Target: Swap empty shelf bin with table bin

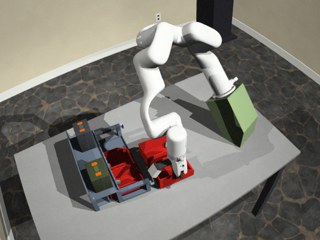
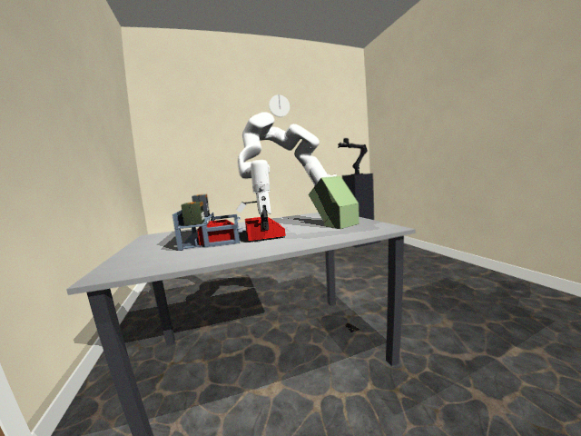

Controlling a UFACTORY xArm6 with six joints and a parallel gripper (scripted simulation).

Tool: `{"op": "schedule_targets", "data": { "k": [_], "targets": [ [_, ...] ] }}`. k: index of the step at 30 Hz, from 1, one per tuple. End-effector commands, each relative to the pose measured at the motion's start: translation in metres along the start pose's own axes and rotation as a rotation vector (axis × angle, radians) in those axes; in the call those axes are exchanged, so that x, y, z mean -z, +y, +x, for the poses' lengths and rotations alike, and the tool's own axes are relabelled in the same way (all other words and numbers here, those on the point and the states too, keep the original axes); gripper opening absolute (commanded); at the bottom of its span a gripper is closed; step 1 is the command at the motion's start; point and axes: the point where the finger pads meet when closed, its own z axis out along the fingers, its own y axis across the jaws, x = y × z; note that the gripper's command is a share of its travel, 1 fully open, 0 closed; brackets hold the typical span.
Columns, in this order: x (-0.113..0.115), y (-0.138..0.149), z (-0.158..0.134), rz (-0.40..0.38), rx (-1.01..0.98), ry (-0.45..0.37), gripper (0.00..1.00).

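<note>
A red open bin lies on the table just right of the grey-blue shelf (image 1: 103, 165). In the exterior view this bin (image 2: 265, 230) seems to rest flat on the table top. My gripper (image 1: 180, 176) points straight down at the bin's near end, with the fingers shut on its red wall; it also shows in the exterior view (image 2: 264, 223). A second red open bin (image 1: 124, 170) sits in the shelf's right-hand place, behind the front lip. I cannot tell what either red bin holds.
A green closed bin (image 1: 98, 174) and a dark grey closed bin (image 1: 83, 135) stand in the shelf's left row. A small light grey flat piece juts out beside the gripper. The arm's large green base block (image 1: 233, 116) stands tilted at the back right.
</note>
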Motion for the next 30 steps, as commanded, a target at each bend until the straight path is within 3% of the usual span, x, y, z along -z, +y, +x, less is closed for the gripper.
{"op": "schedule_targets", "data": {
  "k": [1,30],
  "targets": [
    [0.0011,-0.0007,0.0012,0.002,-0.001,0.003,0.0],
    [-0.0062,-0.0006,0.0013,0.002,-0.001,0.003,0.0]
  ]
}}
